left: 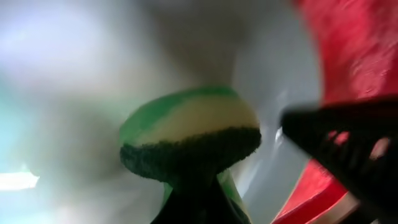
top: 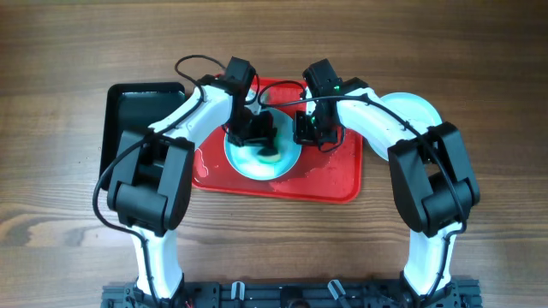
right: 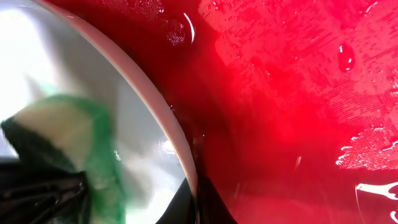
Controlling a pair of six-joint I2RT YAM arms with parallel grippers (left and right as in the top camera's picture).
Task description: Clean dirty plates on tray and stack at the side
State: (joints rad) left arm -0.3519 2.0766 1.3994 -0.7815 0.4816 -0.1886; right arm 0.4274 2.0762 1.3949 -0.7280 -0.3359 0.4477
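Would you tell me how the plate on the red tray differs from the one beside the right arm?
The pale turquoise round plate sits on the red plastic tray; the pale round side plate rests on the wooden table. A green-and-yellow sponge presses the turquoise plate; the side plate's visible part is bare. Both are round.

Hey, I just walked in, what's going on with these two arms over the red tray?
It's plate washing, mid-scrub. The left hand holds a green sponge pressed onto a pale turquoise plate that lies on the wet red tray. The right hand sits at that plate's rim and seems to pinch it, probably to steady it. Another pale plate lies on the table to the right of the tray, and a black tray sits to the left.
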